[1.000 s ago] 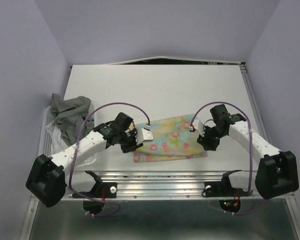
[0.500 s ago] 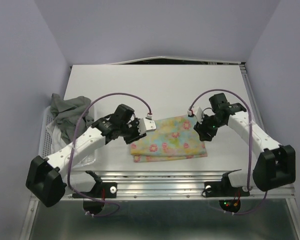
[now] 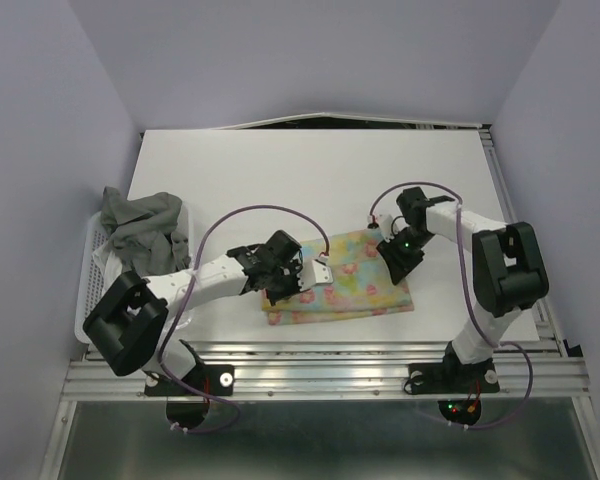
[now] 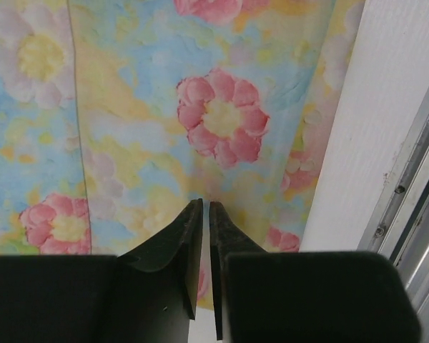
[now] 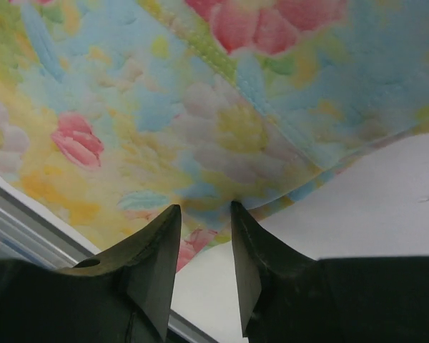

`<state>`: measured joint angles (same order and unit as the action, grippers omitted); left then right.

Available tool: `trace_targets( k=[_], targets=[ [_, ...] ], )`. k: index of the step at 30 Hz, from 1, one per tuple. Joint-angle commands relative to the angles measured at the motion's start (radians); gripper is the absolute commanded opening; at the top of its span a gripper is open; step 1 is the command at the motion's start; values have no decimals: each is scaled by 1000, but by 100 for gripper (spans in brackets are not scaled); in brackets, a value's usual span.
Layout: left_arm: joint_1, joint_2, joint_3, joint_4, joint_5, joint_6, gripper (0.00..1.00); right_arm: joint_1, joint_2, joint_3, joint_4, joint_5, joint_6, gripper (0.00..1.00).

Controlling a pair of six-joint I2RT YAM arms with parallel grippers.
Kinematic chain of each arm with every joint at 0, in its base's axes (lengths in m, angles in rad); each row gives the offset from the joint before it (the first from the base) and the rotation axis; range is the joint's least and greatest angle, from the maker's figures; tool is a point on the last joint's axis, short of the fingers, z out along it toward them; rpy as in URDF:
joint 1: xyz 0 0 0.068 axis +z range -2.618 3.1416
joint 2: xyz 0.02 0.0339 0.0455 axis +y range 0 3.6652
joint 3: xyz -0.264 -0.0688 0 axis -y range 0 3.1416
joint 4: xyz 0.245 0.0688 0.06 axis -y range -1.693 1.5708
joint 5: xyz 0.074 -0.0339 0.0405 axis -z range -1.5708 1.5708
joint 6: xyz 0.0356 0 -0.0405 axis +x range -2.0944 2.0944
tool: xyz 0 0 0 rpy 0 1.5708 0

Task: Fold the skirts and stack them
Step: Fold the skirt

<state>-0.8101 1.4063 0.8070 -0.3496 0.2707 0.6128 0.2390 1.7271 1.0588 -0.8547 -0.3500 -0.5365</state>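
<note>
Leaning over the floral skirt (image 3: 355,280) with both arms, I am holding my left jaws at its left end and my right jaws at its right edge, by the near right corner. The skirt is lying folded and flat on the desk (image 3: 310,180), close to the near edge and about midway across, with its layers showing along the near side. My left jaws are sitting almost together, only a thin slit showing between the fingertips (image 4: 189,214), and they are pointing down at the pink-flowered cloth; whether a layer is being pinched I cannot tell. My right jaws are standing apart, a clear gap between the fingertips (image 5: 164,221), the tips meeting the cloth right at its edge, where bare desk is showing beside it. I cannot tell whether they are gripping that edge. Far off to the left, the grey skirt (image 3: 140,225) is lying crumpled on top of the white basket (image 3: 90,285), well apart from the floral one.
</note>
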Motion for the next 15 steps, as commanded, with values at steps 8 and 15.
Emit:
trace_targets(
  k=[8, 15],
  targets=[
    [-35, 71, 20, 49, -56, -67, 16, 17, 296, 404, 135, -15, 165, 36],
    [-41, 36, 150, 63, -80, -255, 21, 2, 204, 573, 103, -33, 341, 42]
  ],
)
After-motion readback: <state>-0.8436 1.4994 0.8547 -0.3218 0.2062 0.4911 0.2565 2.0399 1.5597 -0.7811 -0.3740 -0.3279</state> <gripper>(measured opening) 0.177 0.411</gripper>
